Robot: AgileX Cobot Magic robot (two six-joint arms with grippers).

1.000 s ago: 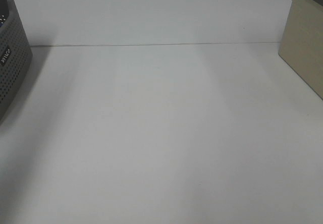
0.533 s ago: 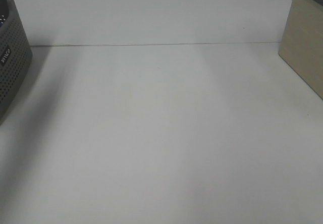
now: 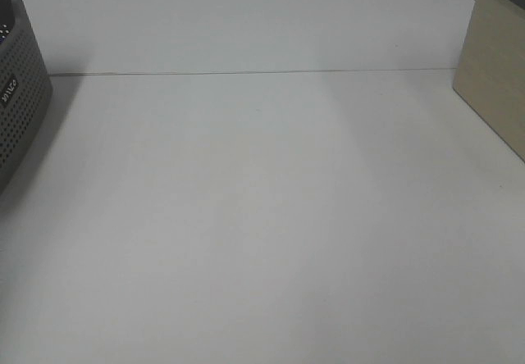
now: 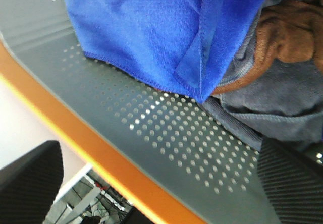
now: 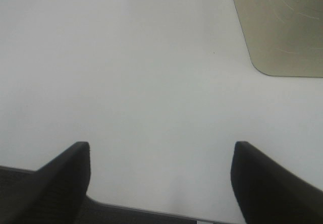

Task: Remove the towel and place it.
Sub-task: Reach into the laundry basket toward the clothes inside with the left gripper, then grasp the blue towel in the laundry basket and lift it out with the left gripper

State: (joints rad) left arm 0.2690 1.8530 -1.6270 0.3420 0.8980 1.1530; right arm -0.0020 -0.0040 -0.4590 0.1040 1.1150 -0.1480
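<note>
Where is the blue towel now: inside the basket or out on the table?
Inside the basket: the towel lies crumpled against its perforated grey wall.

White table (image 3: pixel 262 216), seen from the high camera: the surface is crossed from side to side by a thin seam (image 3: pixel 246 73) toward its far end. A dark grey perforated basket (image 3: pixel 20 110) is set on it at the left edge and a beige box (image 3: pixel 492 77) at the right edge, the two well apart. In the right wrist view, the pale tabletop (image 5: pixel 126 72) is shown with a beige, round-cornered object (image 5: pixel 282 22) resting on it.
</note>
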